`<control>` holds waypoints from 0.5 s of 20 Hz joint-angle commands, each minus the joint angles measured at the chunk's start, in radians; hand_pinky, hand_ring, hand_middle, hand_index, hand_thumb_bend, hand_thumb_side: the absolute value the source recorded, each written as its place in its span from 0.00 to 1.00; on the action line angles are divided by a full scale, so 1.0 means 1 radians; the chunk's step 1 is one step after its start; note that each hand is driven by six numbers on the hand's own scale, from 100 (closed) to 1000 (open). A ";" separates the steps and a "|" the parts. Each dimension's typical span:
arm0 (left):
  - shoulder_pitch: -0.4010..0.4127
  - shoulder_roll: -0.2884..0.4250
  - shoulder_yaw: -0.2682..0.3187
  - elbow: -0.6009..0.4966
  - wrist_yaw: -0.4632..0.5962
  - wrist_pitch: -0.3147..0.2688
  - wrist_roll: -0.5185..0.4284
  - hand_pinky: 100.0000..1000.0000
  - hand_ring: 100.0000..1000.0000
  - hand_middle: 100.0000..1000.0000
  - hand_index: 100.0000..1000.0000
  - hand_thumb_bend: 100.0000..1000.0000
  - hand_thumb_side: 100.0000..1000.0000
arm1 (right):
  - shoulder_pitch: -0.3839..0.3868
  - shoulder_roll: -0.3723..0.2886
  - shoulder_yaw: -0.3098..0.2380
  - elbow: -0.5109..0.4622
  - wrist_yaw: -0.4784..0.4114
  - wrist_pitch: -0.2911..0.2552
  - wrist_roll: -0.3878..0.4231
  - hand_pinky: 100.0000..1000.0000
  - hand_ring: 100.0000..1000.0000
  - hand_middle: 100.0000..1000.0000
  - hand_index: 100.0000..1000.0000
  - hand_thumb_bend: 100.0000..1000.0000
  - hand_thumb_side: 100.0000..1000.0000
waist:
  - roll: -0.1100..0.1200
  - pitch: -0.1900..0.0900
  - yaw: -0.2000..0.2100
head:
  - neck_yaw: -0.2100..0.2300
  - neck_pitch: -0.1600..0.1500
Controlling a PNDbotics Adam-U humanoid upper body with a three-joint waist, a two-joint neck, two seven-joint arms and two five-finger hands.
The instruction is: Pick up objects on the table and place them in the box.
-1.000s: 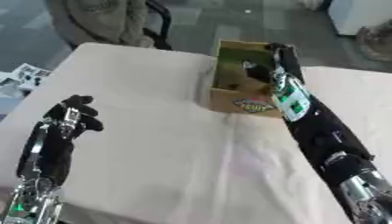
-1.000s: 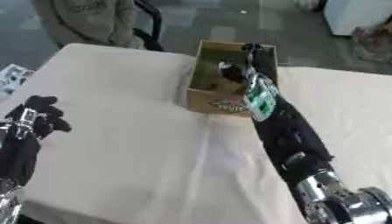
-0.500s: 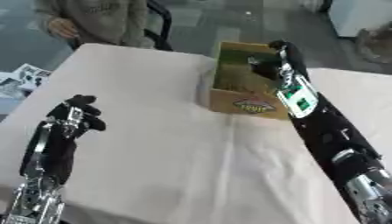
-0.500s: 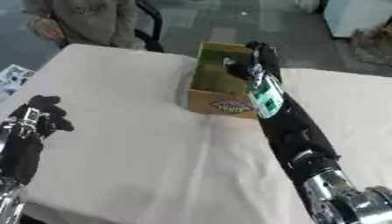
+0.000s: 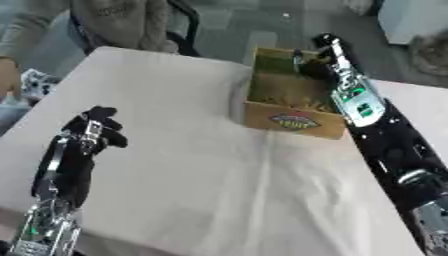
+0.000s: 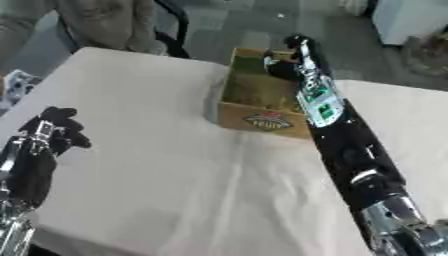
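Note:
An open cardboard box (image 5: 294, 121) with a printed logo on its front wall stands at the far middle of the cloth-covered table (image 5: 201, 190). My right arm stretches along the box's right side, and my right hand (image 5: 320, 52) hovers over the box's far right corner. A dark shape over that corner is the hand's own thumb. Near the lower left, my left hand (image 5: 80, 150) rests upright above the cloth with relaxed fingers and nothing in it. No loose objects show on the cloth.
White and grey items (image 5: 37, 83) lie beyond the table's left edge. A dark chair (image 5: 184, 25) stands behind the far edge. A white cabinet (image 5: 411, 20) is at the far right.
My right hand has risen a little over the box's far right corner. The left hand has stayed put. The camera has shifted a little.

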 commanded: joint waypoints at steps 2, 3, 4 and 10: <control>-0.004 0.024 0.009 -0.011 -0.008 -0.002 0.005 0.50 0.43 0.45 0.67 0.05 0.60 | 0.011 -0.072 0.023 -0.131 -0.209 -0.014 0.060 0.65 0.69 0.68 0.67 0.13 0.00 | 0.003 -0.010 -0.008 | 0.015 -0.007; -0.005 0.026 0.010 -0.012 -0.008 -0.002 0.006 0.50 0.43 0.45 0.67 0.05 0.60 | 0.024 -0.086 0.029 -0.165 -0.262 -0.017 0.069 0.64 0.69 0.68 0.63 0.12 0.00 | 0.002 -0.009 -0.010 | 0.017 -0.009; -0.005 0.027 0.012 -0.013 -0.009 -0.002 0.007 0.50 0.43 0.45 0.67 0.05 0.60 | 0.037 -0.100 0.036 -0.200 -0.313 -0.018 0.076 0.64 0.69 0.67 0.58 0.09 0.00 | 0.002 -0.008 -0.012 | 0.019 -0.011; -0.006 0.031 0.011 -0.013 -0.010 -0.002 0.007 0.50 0.43 0.45 0.67 0.04 0.60 | 0.117 -0.163 0.054 -0.370 -0.533 0.005 0.082 0.62 0.66 0.61 0.34 0.00 0.00 | 0.000 -0.004 -0.026 | 0.033 -0.011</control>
